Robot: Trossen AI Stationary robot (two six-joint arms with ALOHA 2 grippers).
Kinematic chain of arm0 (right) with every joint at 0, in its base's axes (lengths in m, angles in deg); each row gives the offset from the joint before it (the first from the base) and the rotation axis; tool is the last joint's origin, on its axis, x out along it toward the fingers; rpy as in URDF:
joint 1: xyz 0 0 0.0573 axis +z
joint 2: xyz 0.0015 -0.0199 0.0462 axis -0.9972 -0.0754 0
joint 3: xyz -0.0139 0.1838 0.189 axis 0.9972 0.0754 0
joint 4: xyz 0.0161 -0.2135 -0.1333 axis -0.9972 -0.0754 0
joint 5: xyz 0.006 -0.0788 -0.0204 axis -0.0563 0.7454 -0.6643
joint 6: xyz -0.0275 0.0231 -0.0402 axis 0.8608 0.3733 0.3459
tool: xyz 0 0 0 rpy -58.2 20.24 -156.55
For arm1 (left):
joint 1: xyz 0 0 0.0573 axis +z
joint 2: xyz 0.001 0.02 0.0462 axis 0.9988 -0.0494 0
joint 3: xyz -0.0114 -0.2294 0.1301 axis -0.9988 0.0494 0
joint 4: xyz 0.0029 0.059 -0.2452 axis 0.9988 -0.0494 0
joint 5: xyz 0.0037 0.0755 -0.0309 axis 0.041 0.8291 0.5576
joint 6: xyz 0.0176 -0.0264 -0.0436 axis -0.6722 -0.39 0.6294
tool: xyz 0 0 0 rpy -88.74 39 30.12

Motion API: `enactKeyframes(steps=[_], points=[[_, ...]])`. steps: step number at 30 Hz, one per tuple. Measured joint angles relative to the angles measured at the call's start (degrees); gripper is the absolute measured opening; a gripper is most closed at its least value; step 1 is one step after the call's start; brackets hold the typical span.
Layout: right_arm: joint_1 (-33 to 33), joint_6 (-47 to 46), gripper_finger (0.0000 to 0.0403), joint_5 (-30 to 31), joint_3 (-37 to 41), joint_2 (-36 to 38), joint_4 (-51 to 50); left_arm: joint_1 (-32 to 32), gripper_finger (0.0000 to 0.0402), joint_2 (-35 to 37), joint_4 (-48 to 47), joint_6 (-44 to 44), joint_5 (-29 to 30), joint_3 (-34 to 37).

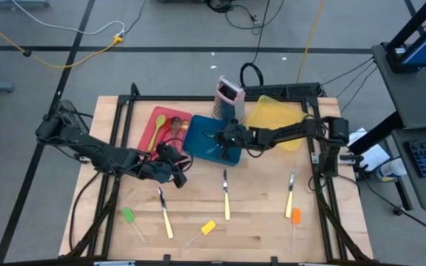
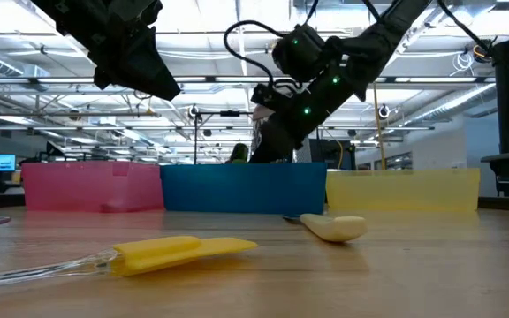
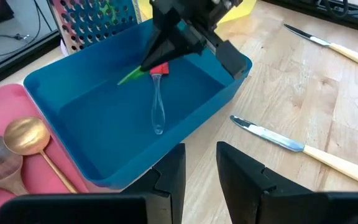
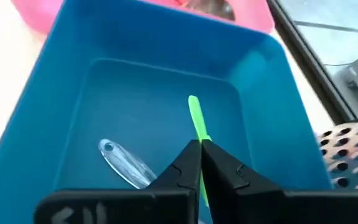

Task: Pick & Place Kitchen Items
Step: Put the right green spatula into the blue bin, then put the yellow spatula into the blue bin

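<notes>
Green utensil (image 4: 196, 118) over blue tray (image 4: 61, 68)

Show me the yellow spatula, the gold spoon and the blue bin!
yellow spatula (image 2: 184, 251): low view, on its flat yellow blade.
gold spoon (image 3: 25, 135): left wrist view, on its round bowl.
blue bin (image 3: 79, 127): left wrist view, on its bare floor.

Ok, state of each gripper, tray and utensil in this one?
right gripper: shut on green utensil, over blue tray
left gripper: open, empty, beside blue tray
red tray: holds spoons
yellow tray: contents unclear
knives: flat on table
</notes>
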Motion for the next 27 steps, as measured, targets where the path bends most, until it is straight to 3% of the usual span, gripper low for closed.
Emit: enactKeyframes(steps=[8,17,27], points=[[-0.5,-1.0,0.0038,-2.1,0.0,-1.0,0.0,0.0,0.0093,0.0,0.0,0.1,-0.1,0.0],[1.2,-1.0,0.0108,-4.1,0.1,-0.9,1.6,0.0,0.0093,0.0,0.0,0.2,-0.1,0.0],[9.9,-2.9,0.013,-4.2,0.1,8.9,1.7,-0.3,0.0093,0.0,0.0,2.5,-0.7,0.0]])
